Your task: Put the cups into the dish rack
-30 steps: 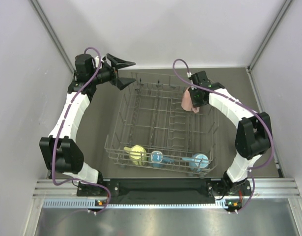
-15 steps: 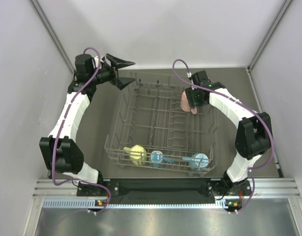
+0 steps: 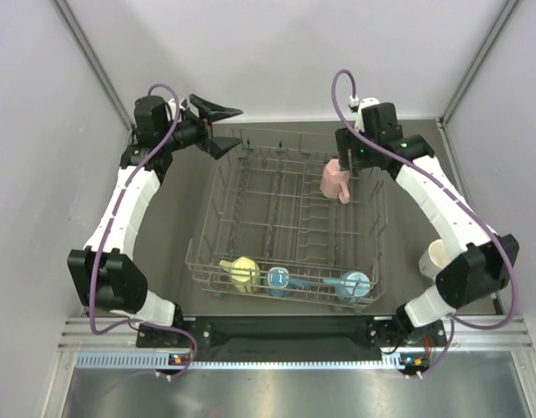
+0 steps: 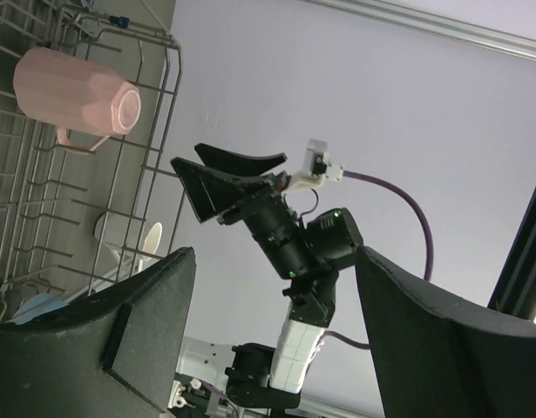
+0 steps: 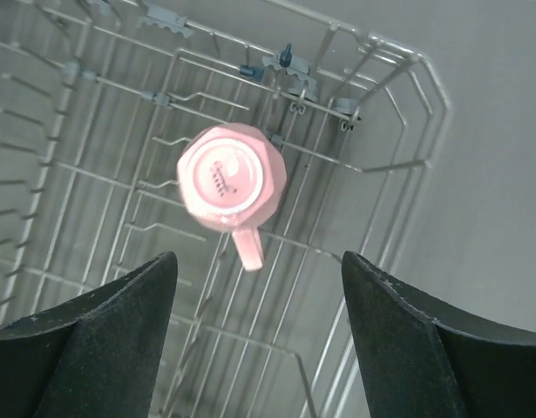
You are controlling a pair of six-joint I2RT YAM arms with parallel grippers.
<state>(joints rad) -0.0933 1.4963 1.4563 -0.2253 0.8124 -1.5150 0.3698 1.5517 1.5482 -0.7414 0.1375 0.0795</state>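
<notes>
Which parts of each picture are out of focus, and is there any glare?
Top external: soft, even light, no harsh glare, the dish rack sharp. Right wrist: the pink mug is in focus, while the right gripper's fingers at the bottom are dark and soft. Left wrist: the left gripper's fingers are blurred; the pale wall behind is bright.

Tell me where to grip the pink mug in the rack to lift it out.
Take the pink mug across its faceted body, coming straight down from above. It stands base-up in the dish rack with its handle jutting sideways, so closing on the two walls that flank the handle is probably the surest hold.
</notes>
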